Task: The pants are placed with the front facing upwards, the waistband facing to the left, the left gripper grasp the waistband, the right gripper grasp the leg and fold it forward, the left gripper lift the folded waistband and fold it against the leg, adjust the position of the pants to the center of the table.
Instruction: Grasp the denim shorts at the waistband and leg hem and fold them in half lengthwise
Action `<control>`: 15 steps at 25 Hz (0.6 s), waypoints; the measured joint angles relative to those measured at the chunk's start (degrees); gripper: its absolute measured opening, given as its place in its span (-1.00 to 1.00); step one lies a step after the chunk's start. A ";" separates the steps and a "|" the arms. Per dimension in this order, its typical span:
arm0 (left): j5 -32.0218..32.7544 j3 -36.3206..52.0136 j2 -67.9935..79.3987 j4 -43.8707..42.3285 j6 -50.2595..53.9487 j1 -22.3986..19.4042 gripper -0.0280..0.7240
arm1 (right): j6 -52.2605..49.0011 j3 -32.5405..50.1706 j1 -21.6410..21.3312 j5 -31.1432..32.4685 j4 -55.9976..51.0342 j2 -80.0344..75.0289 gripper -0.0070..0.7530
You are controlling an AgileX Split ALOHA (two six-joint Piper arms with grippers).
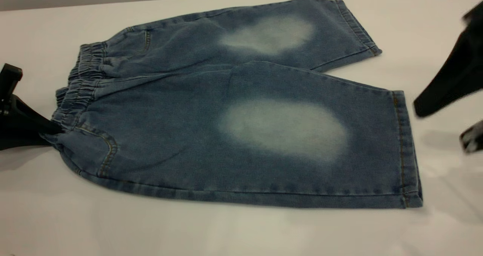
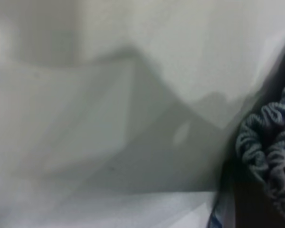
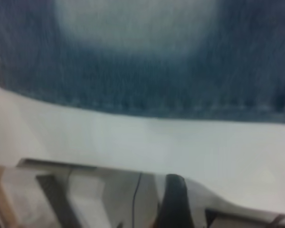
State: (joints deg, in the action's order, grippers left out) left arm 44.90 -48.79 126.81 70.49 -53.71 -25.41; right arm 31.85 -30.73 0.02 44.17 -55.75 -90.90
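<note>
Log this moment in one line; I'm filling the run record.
blue denim pants flat, unfolded | left gripper at waistband corner | right gripper off leg hem

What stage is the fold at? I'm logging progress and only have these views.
Done: the pants lie flat on the table, waistband at the left. In hand: the left gripper is at the waistband's near corner, apparently pinching it; the right gripper hangs past the leg hem, holding nothing. Left: both folds and centring.
</note>
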 joint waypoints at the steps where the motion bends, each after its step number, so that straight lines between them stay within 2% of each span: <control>1: 0.38 0.00 0.00 0.05 0.00 0.00 -0.60 | 0.50 0.00 0.00 -0.09 -0.12 -2.13 0.33; 6: 1.75 0.00 0.00 1.82 -1.43 0.00 -0.60 | 1.86 0.00 0.00 -1.38 1.57 -11.13 0.33; 15: 3.50 0.00 -0.11 2.22 -1.61 0.00 -0.60 | 11.43 0.00 0.00 -5.32 -10.56 -21.26 0.33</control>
State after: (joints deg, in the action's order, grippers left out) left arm 48.40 -48.79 126.70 72.71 -55.32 -25.41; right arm 43.28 -30.73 0.02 38.85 -66.31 -112.17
